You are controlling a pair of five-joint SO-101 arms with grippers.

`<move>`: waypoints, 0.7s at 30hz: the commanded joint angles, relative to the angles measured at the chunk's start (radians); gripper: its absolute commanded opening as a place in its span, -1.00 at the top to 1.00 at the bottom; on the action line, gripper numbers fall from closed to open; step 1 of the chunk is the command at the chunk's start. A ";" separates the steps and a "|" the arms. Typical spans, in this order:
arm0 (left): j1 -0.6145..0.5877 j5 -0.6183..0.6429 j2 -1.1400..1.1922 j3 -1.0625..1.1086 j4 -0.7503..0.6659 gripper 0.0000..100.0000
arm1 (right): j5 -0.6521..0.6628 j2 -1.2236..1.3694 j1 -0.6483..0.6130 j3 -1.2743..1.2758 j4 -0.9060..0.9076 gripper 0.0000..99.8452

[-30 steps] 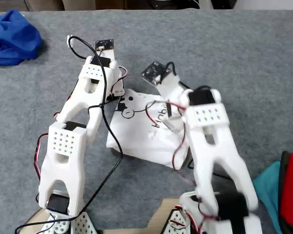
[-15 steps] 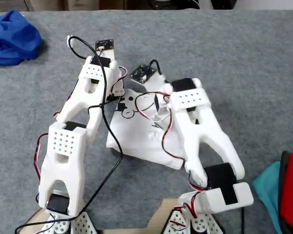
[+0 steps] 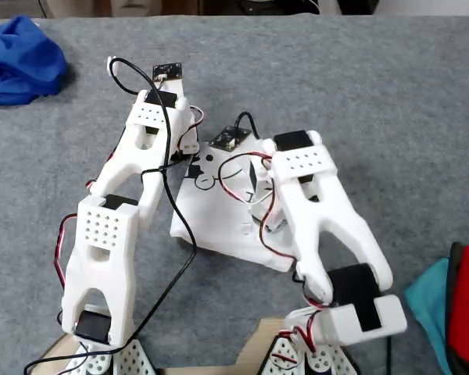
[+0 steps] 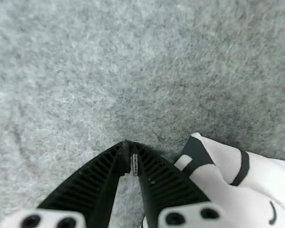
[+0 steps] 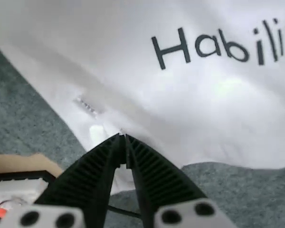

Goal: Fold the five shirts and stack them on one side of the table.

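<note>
The white shirt with black print point(image 3: 216, 222) lies partly folded at the centre of the grey carpet-like surface point(image 3: 391, 94), between the two arms. I treat it as light, limp and non-fragile. It holds no shape and drapes from any pinch point. Its plies probably slide on one another while the rough surface drags at the bottom layer.

The left jaws are pressed together, tips on bare surface just beside the shirt's black-trimmed edge point(image 4: 194, 152). The right jaws are pressed together over the printed panel; I cannot tell whether a ply is caught between them.

Recommended hold: pinch at a hem or folded edge near a corner, all plies together, one arm per corner. A mid-panel pinch is likely to bunch the cloth. The crumpled blue shirt point(image 3: 19, 58) lies at a far corner, well apart.
</note>
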 commanded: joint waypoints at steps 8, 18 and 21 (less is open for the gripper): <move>-0.041 -0.003 -0.008 -0.041 -0.025 0.94 | 0.011 -0.188 -0.008 0.200 0.002 0.99; -0.041 -0.003 -0.008 -0.041 -0.025 0.94 | 0.044 -0.355 0.044 0.320 -0.005 0.99; -0.041 -0.003 -0.008 -0.041 -0.025 0.94 | 0.078 -0.456 0.044 0.326 0.049 0.99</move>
